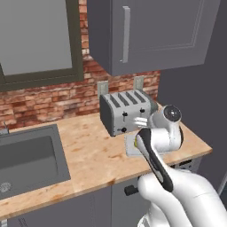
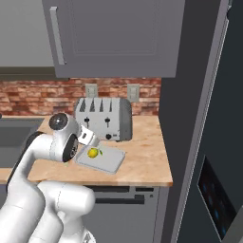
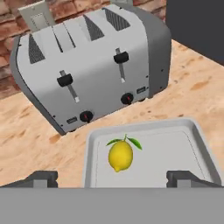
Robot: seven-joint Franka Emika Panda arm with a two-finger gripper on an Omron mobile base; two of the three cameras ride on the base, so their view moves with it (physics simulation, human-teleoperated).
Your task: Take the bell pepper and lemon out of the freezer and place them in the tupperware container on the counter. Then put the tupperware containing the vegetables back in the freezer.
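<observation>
The lemon (image 3: 120, 155) lies inside the tupperware container (image 3: 175, 144), toward its left half in the hand view, resting on the tray floor with its green leaf pointing toward the toaster (image 3: 94, 61). The container sits flat on the tabletop (image 2: 147, 156) just in front of the toaster, apart from it, with a strip of wood grain showing between the two. The tool (image 3: 112, 178) hangs above the container's near edge, released: its two dark tips stand wide apart at either side of the hand view, with the lemon between and beyond them, not touched by either. In the right base view the arm bends low over the tabletop, the tool pointing at the tray from the left. The toaster stands against the brick wall (image 1: 48, 99), below a grey wall cabinet (image 2: 114, 38). A sink (image 1: 26, 159) is set into the tabletop well to the left. The dark freezer (image 2: 209, 142) rises at the tabletop's right end.
</observation>
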